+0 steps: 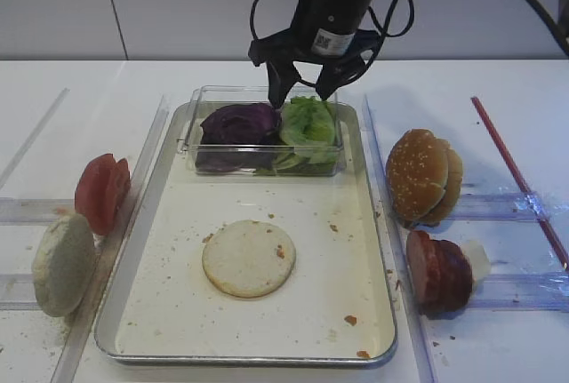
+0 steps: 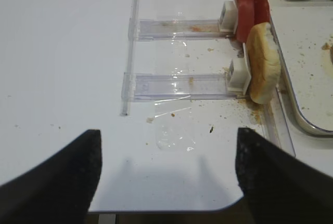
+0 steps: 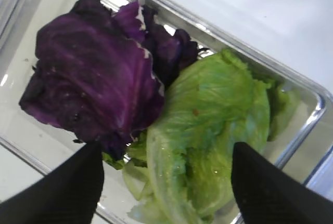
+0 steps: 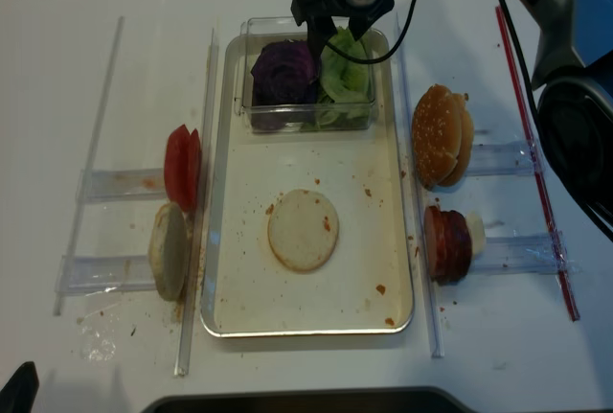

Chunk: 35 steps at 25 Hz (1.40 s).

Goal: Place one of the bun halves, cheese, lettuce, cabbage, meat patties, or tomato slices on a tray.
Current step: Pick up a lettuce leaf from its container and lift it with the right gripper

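We see the lettuce (image 1: 308, 122) lying in the clear plastic box (image 1: 203, 145) at the far end of the tray (image 1: 378, 250), touching the purple cabbage (image 1: 238, 123) on its left. The right gripper (image 1: 303, 92) hangs just above the lettuce with its jaws spread wide, holding nothing. On the tray floor lies 1 pale bun half (image 1: 248, 258). The left gripper (image 2: 166, 167) is also spread open, over the bare table (image 2: 62, 52).

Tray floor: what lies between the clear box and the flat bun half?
Only bare, crumb-speckled tray floor separates clear box and bun half, seen in both high views.
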Tool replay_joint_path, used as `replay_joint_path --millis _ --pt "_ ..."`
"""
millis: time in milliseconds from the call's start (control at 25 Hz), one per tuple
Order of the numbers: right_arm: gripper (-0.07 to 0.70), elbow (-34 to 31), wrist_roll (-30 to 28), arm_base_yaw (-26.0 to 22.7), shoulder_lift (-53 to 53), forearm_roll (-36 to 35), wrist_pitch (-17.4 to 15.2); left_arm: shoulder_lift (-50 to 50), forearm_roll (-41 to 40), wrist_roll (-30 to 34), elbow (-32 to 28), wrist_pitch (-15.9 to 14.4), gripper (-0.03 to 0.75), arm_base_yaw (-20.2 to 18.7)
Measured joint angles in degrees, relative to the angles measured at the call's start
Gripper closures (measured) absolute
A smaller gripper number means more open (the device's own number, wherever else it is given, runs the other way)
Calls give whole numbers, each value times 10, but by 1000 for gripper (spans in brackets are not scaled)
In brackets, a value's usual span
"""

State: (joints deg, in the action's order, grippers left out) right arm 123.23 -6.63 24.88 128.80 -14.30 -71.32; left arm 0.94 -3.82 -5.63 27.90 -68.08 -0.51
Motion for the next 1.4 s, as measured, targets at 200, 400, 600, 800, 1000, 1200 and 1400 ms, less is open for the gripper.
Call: replay_joint_path --millis 200,400,600,800,1000,1200,1400 --pt "115 0 -17 0 6 9 1 0 0 0 0 0 225 0" --pt "115 0 -27 0 6 22 6 0 0 0 0 0 225 0" --pt "115 0 -27 0 6 37 14 0 0 0 0 0 225 0" --pt "138 0 -29 0 6 37 23 0 0 0 0 0 225 0" --pt "150 0 -39 0 6 37 30 0 0 0 0 0 225 0" --pt "152 1 -41 0 17 36 31 0 0 0 0 0 225 0" --pt "153 2 -41 0 29 36 25 0 0 0 0 0 225 0"
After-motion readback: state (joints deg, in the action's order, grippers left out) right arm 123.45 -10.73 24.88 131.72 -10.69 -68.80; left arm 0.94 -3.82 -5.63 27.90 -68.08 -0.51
